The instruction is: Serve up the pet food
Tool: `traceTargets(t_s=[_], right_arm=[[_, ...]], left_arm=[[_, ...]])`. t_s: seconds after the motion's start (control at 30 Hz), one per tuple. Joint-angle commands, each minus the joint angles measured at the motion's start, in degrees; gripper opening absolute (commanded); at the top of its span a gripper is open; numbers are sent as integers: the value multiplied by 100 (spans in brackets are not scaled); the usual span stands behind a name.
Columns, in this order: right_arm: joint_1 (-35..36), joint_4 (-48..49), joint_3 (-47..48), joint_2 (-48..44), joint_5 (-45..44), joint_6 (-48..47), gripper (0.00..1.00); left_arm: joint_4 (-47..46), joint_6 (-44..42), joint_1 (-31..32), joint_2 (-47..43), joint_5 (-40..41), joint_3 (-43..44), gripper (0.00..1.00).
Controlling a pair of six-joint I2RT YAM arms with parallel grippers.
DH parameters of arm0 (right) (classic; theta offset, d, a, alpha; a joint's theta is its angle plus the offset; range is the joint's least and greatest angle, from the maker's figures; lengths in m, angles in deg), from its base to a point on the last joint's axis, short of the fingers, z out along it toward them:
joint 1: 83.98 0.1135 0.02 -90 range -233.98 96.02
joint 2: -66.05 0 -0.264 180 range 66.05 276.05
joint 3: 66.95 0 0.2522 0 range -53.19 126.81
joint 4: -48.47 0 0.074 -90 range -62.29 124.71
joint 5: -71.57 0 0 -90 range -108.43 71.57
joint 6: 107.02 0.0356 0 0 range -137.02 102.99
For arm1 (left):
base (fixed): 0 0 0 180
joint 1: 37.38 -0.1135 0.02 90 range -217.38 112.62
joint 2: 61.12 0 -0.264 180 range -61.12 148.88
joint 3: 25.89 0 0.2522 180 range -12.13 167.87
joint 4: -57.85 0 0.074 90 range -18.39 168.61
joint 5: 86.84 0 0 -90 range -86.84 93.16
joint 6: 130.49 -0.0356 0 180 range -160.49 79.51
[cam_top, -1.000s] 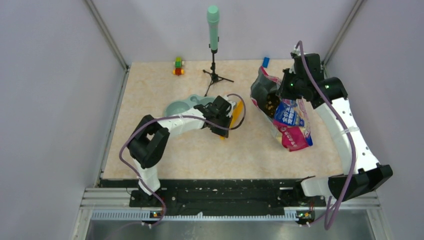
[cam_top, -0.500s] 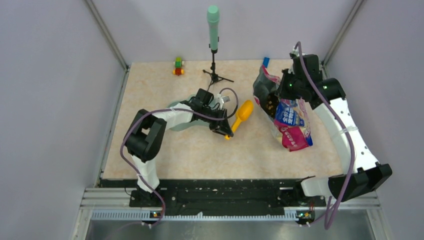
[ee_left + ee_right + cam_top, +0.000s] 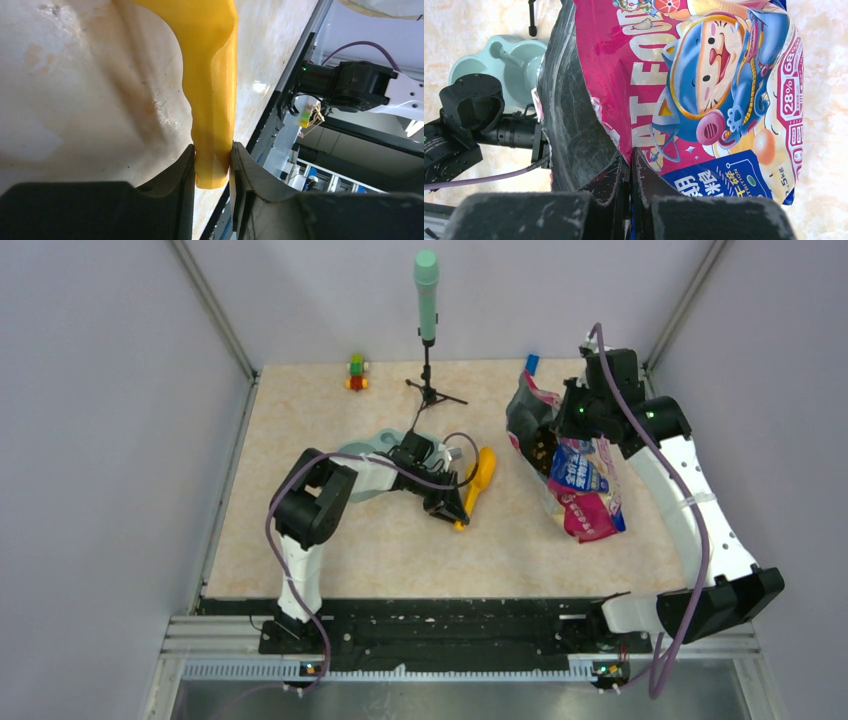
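The pet food (image 3: 543,448) shows as brown kibble inside the open mouth of the pink-blue cat food bag (image 3: 580,485), which lies at the right of the table. My right gripper (image 3: 577,418) is shut on the bag's upper edge and holds the mouth open; in the right wrist view (image 3: 630,165) the jaws pinch the pink bag wall (image 3: 724,75). My left gripper (image 3: 450,506) is shut on the handle end of the orange-yellow scoop (image 3: 479,474), left of the bag. The left wrist view shows the gripper (image 3: 212,166) clamping the scoop handle (image 3: 212,95) just over the table.
A teal pet bowl (image 3: 362,451) sits behind the left arm, also in the right wrist view (image 3: 519,65). A green microphone on a tripod (image 3: 428,300) stands at the back centre. Stacked toy blocks (image 3: 356,372) and a blue block (image 3: 531,363) lie along the back edge.
My left arm has pulled its elbow in toward the middle and turned the wrist, swinging the held scoop more upright beside the bag. The right arm and the bag have not moved.
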Motion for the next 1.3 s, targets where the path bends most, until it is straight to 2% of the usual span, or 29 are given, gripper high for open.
traceTargets(t_s=[0.0,0.17,0.27,0.37,0.6,0.7,0.8,0.87,0.97,1.03,1.27], right_arm=[[57,102,134,-72,196,19,0],[58,96,147,-92,202,23,0],[54,68,141,-110,189,12,0],[53,43,139,-119,190,12,0],[53,18,155,-163,141,2,0],[57,24,156,-172,113,-1,0],[52,23,156,-152,133,-10,0],[59,22,176,-121,168,-30,0],[53,11,207,-102,188,-53,0],[58,-10,233,-93,197,-67,0],[56,-86,293,-97,242,-165,0]], left_arm=[[149,-139,-14,105,306,183,33],[514,-257,-13,-53,627,216,58],[901,-437,-13,-295,993,276,67],[1196,-574,-14,-611,1319,289,70],[1873,-917,120,-1524,2493,427,72],[1942,-1102,549,-2034,3779,437,72],[1730,-1257,1242,-2262,5073,401,72],[1523,-1113,1488,-2218,5207,393,71],[1276,-552,1530,-1915,4884,436,62],[1260,-379,1615,-1655,4942,573,59],[1059,-493,2135,-1208,6472,640,60]])
